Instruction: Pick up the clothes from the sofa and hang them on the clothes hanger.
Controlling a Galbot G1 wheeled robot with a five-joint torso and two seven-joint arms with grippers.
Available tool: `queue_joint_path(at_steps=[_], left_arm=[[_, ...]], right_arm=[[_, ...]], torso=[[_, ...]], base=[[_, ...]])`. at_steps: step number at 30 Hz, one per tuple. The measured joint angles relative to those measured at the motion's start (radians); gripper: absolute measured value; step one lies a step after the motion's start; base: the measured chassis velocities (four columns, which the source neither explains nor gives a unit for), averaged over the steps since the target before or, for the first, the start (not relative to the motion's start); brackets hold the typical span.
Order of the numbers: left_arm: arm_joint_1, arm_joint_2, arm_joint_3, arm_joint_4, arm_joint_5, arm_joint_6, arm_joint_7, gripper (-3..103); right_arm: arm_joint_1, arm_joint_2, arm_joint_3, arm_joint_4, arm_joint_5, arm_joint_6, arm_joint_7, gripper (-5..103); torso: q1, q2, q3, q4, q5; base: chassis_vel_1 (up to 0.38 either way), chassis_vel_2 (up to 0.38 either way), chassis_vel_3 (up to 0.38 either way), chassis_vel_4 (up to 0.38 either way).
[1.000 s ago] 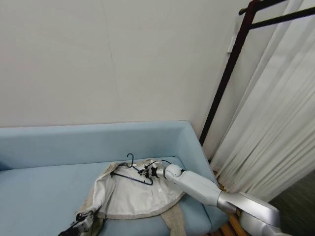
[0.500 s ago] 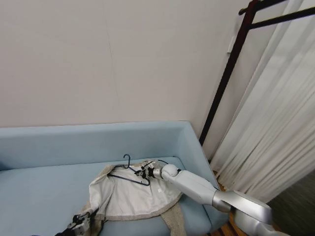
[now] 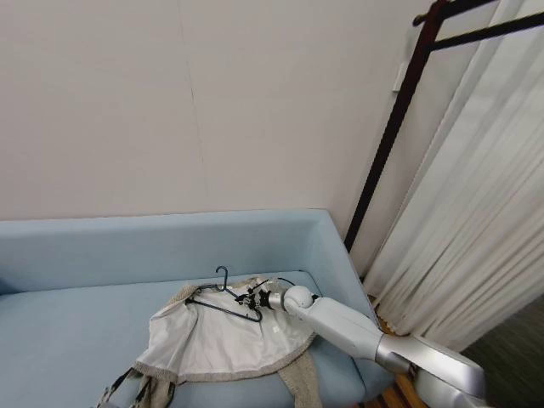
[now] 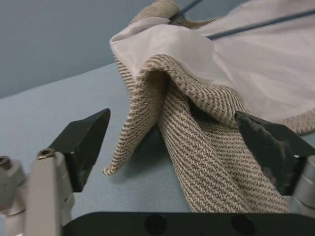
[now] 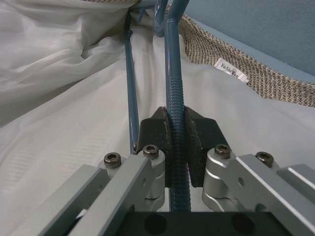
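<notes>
Head view: jacket (image 3: 223,340) on the sofa (image 3: 76,255) seat, toward its right end; right gripper (image 3: 252,297) at the hanger (image 3: 223,299). Left wrist view: left gripper (image 4: 172,117) wide open astride the jacket's knit hem. Right wrist view: pads (image 5: 154,129) pinch the hanger's ribbed bar. Risk: on lifting, jacket may slide off the hanger, and the bar may twist in the pinch.

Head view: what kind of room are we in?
Probably a home-style living room, or a mock-up of one: a light blue sofa against a plain wall, a dark garment rack standing in the corner, and long white curtains beside it.
</notes>
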Motion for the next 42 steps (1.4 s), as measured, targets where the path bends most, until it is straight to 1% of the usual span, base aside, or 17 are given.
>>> queue_joint_path(at_steps=[2, 3, 5, 9, 11, 12, 14, 19, 26, 27, 29, 31, 34, 36, 37, 41, 42], left_arm=[[0.002, -0.014, 0.003, -0.006, -0.079, 0.029, -0.007, 89], [0.002, -0.014, 0.003, -0.006, -0.079, 0.029, -0.007, 89], [-0.005, -0.032, 0.003, -0.015, -0.12, 0.073, -0.047, 98], [-0.047, -0.034, -0.028, 0.023, -0.04, 0.083, -0.057, 100], [-0.074, -0.02, -0.036, 0.047, -0.021, 0.097, -0.057, 100], [-0.123, 0.004, -0.042, 0.078, 0.031, 0.117, -0.056, 100], [-0.165, 0.027, -0.037, 0.093, 0.074, 0.143, -0.053, 100], [-0.21, 0.058, -0.004, 0.097, 0.124, 0.208, -0.033, 100], [-0.241, 0.079, 0.033, 0.117, 0.182, 0.251, -0.028, 100], [-0.245, 0.081, 0.035, 0.12, 0.185, 0.256, -0.028, 103], [-0.256, 0.085, 0.039, 0.129, 0.195, 0.259, -0.03, 101], [-0.267, 0.093, 0.046, 0.134, 0.202, 0.259, -0.031, 90], [-0.272, 0.097, 0.051, 0.135, 0.203, 0.259, -0.031, 85], [-0.282, 0.102, 0.058, 0.139, 0.204, 0.262, -0.03, 74], [-0.282, 0.102, 0.058, 0.139, 0.204, 0.262, -0.03, 74], [-0.286, 0.103, 0.062, 0.145, 0.204, 0.265, -0.028, 53], [-0.286, 0.103, 0.062, 0.145, 0.204, 0.265, -0.028, 53]], right_arm=[[-0.005, -0.003, 0.002, 0.005, -0.002, 0.0, 0.002, 8], [-0.005, -0.003, 0.002, 0.005, -0.002, 0.0, 0.002, 8], [-0.011, -0.008, 0.003, 0.01, -0.008, 0.001, 0.002, 8], [-0.018, -0.013, 0.006, 0.017, -0.01, 0.001, 0.004, 8], [-0.023, -0.015, 0.01, 0.02, -0.011, 0.001, 0.004, 8], [-0.029, -0.022, 0.016, 0.029, -0.011, 0.001, 0.005, 8], [-0.036, -0.028, 0.022, 0.033, -0.011, 0.001, 0.005, 8], [-0.05, -0.04, 0.032, 0.04, -0.011, 0.002, 0.001, 8], [-0.065, -0.061, 0.048, 0.043, -0.01, 0.008, -0.01, 8], [-0.067, -0.064, 0.051, 0.041, -0.01, 0.01, -0.012, 8], [-0.069, -0.07, 0.055, 0.036, -0.01, 0.013, -0.017, 8], [-0.071, -0.076, 0.057, 0.034, -0.01, 0.014, -0.02, 8], [-0.071, -0.077, 0.058, 0.033, -0.01, 0.015, -0.022, 8], [-0.072, -0.077, 0.058, 0.033, -0.01, 0.015, -0.022, 8], [-0.072, -0.077, 0.058, 0.033, -0.01, 0.015, -0.022, 8], [-0.066, -0.072, 0.053, 0.034, -0.01, 0.015, -0.021, 8], [-0.066, -0.072, 0.053, 0.034, -0.01, 0.015, -0.021, 8]], torso=[[0.0, 0.0, 0.0, 0.0, 0.0], [0.0, 0.0, 0.0, 0.0, 0.0], [0.0, 0.0, 0.0, -0.0002, 0.0002], [0.0, 0.0, 0.0, -0.0002, 0.0], [0.0, 0.0, 0.0, 0.0, -0.0001], [0.0, 0.0, 0.0, -0.0001, -0.0001], [0.0, 0.0, 0.0, -0.0002, 0.0], [0.0, 0.0, 0.0, -0.0003, 0.0], [0.0, 0.0, 0.0, 0.0, 0.0], [0.0, 0.0, 0.0, 0.0001, -0.0001], [0.0, 0.0, 0.0, 0.0, 0.0], [0.0, 0.0, 0.0, -0.0002, 0.0], [0.0, 0.0, 0.0, -0.0002, 0.0], [0.0, 0.0, 0.0, -0.0002, 0.0], [0.0, 0.0, 0.0, -0.0002, 0.0], [0.0, 0.0, 0.0, -0.0001, -0.0001], [0.0, 0.0, 0.0, -0.0001, -0.0001]], base=[[0.0, 0.0, 0.0, 0.0], [0.0, 0.0, 0.0, 0.0], [0.0, 0.0, 0.0, 0.0], [0.0, 0.0, 0.0, 0.0], [0.0, 0.0, 0.0, 0.0], [0.0, 0.0, 0.0, 0.0], [0.0, 0.0, 0.0, 0.0], [0.0, 0.0, 0.0, 0.0], [0.0, 0.0, 0.0, 0.0], [0.0, 0.0, 0.0, 0.0], [0.0, 0.0, 0.0, 0.0], [0.0, 0.0, 0.0, 0.0], [0.0, 0.0, 0.0, 0.0], [0.0, 0.0, 0.0, 0.0], [0.0, 0.0, 0.0, 0.0], [0.0, 0.0, 0.0, 0.0], [0.0, 0.0, 0.0, 0.0]])
